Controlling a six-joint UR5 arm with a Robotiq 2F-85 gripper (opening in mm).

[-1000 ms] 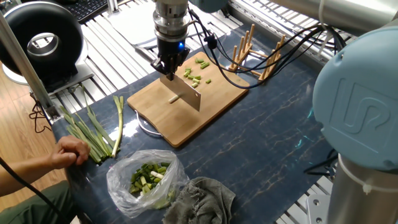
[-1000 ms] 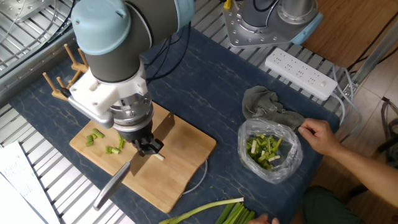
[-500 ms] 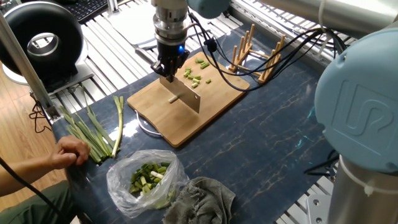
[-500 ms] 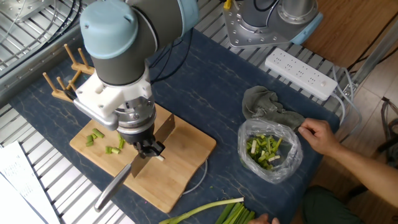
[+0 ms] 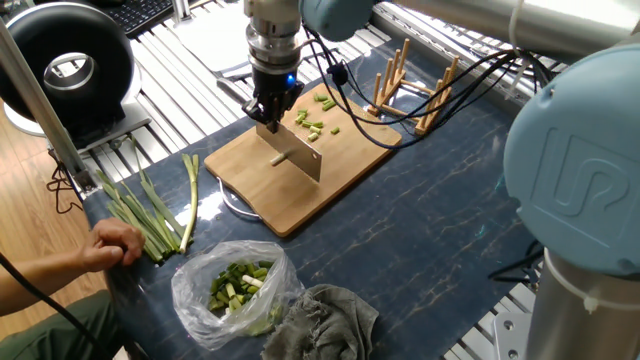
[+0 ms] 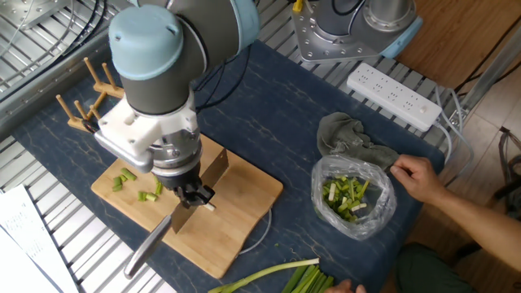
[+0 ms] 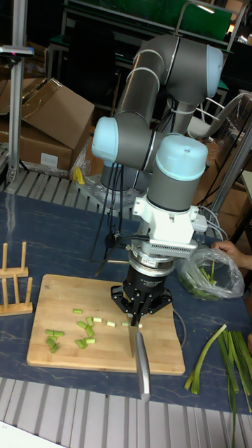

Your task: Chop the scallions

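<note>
My gripper point(image 5: 270, 112) point(image 6: 192, 194) point(image 7: 138, 313) hangs over the wooden cutting board point(image 5: 345, 165) point(image 6: 240, 216) point(image 7: 59, 353), shut on a knife point(image 5: 303, 158) point(image 6: 155, 240) point(image 7: 143, 367). The blade stands edge-down at the board. Short green scallion bits point(image 5: 316, 116) point(image 6: 135, 187) point(image 7: 82, 330) lie scattered on the board's far part. One pale bit point(image 5: 279, 158) point(image 6: 209, 206) point(image 7: 126, 323) lies right beside the blade.
A bundle of long green stalks point(image 5: 140, 215) point(image 6: 301, 278) point(image 7: 231, 357) lies off the board by a person's hand point(image 5: 112, 243) point(image 6: 415, 175). A clear bag of chopped greens point(image 5: 235, 285) point(image 6: 352, 195), a grey cloth point(image 5: 330, 318) and a wooden rack point(image 5: 415, 85) stand around.
The arm's upper joints have swung slightly. The gripper and knife stay almost in the same spot on the board.
</note>
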